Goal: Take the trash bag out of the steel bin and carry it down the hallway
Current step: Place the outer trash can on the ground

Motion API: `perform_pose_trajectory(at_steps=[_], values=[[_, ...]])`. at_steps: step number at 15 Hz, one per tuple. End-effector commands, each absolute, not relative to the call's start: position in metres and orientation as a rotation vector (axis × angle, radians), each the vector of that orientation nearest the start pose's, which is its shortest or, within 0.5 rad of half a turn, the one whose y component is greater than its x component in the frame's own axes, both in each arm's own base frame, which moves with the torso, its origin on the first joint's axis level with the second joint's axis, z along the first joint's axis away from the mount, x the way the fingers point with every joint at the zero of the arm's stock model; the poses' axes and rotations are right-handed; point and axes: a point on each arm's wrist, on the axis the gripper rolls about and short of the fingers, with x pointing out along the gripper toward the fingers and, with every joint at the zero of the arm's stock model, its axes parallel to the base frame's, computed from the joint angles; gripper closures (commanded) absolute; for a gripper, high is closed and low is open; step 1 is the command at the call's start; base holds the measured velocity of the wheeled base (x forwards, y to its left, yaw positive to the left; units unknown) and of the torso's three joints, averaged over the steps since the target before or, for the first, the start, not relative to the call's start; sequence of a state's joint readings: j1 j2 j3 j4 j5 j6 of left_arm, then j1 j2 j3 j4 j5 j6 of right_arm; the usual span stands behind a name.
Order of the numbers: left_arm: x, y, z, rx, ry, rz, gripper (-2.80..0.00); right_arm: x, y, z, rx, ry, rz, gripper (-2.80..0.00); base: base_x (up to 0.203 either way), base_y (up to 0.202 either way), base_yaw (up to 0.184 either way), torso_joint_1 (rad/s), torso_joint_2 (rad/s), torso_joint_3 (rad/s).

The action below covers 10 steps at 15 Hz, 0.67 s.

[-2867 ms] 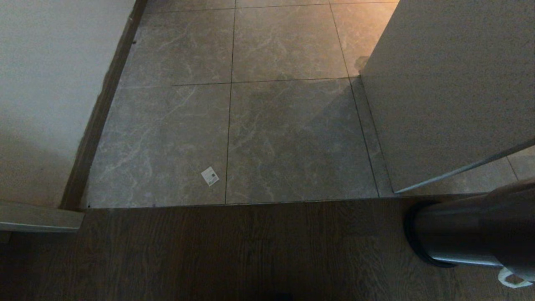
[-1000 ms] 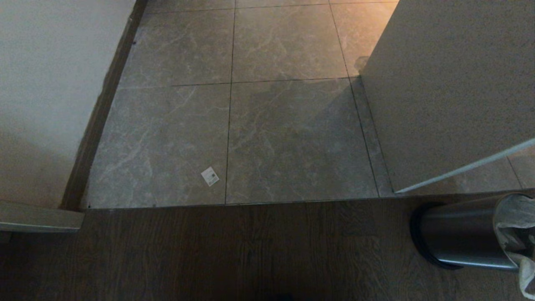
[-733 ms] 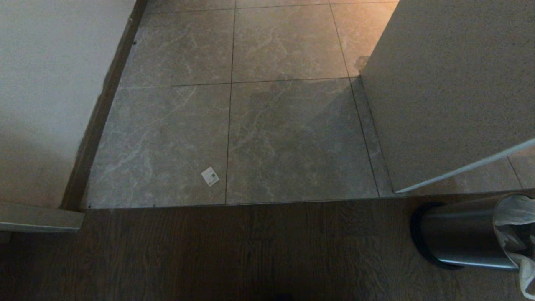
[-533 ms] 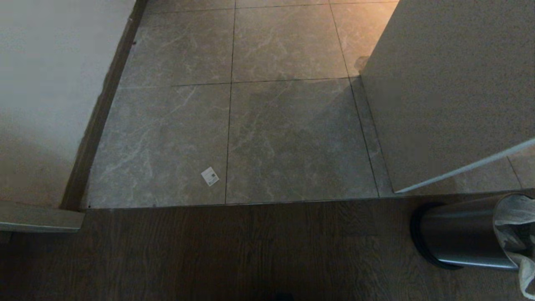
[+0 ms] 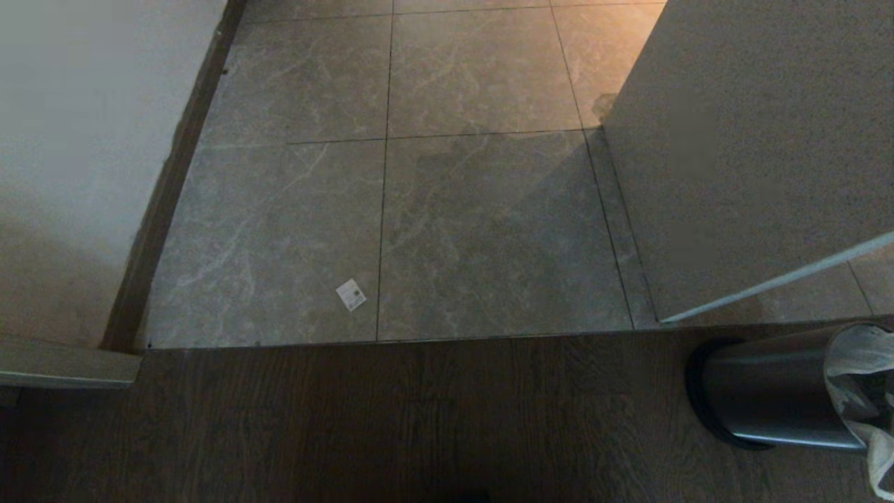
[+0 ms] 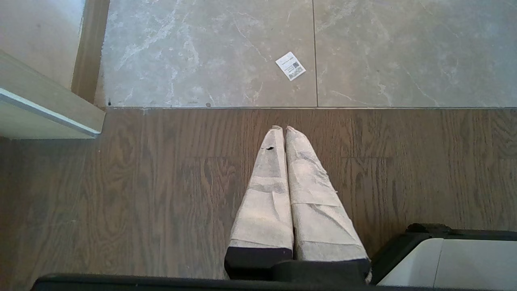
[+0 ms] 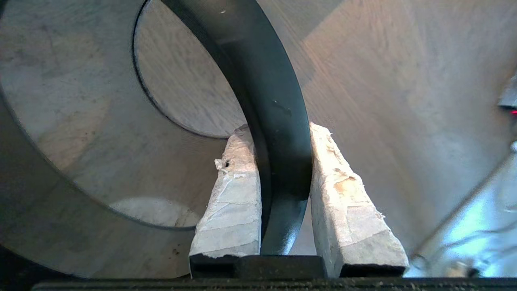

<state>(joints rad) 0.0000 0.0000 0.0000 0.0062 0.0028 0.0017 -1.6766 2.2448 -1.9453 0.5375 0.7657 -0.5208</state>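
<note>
Two grippers are yours to mind, and only one is working. Your right gripper (image 7: 280, 128) carries the rim ring, taken off the steel bin (image 5: 775, 391), through the air. Its jaws are parted only narrowly and clamp the black rim ring (image 7: 266, 81), one finger (image 7: 230, 194) on the inner side and the other on the outer side. From between the jaws the ring curves up and away. Beyond the inner finger you look through the ring to the wooden floor.

In the head view the trash bag (image 5: 862, 363) is bunched over the bin's mouth and hangs down its outer side, at the lower right edge of the frame. You cannot tell from the wrist view whether any of the plastic is caught in the jaws.

Your left gripper (image 6: 282, 129) hangs over the wooden floor (image 6: 141, 182), jaws pressed together and holding nothing. Just ahead of them the wood meets the grey tiled floor (image 6: 404, 52), where a small paper label (image 6: 290, 66) lies near a tile joint. A white door (image 5: 754, 154) stands open just beyond the bin, and a white wall with brown skirting (image 5: 164, 202) runs along the left side of the tiles.
</note>
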Motion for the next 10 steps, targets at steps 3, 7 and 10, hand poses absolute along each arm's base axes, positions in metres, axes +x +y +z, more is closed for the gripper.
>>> perform_pose_trajectory(at_steps=[3,7,10], values=[[-0.023,0.0,0.075,0.002,0.006,0.003,0.0,-0.034,-0.478,0.114,0.429,0.457,-0.754,0.0,0.0,0.0,0.0,0.0,0.0,0.0],[-0.023,0.0,0.075,0.002,0.006,0.003,0.0,-0.025,-0.502,0.071,0.497,0.401,-0.816,0.0,0.0,0.0,0.0,0.0,0.0,0.0],[-0.023,0.0,0.075,0.002,0.006,0.003,0.0,-0.01,-0.507,0.046,0.554,0.447,-0.853,0.0,0.0,0.0,0.0,0.0,0.0,0.0]])
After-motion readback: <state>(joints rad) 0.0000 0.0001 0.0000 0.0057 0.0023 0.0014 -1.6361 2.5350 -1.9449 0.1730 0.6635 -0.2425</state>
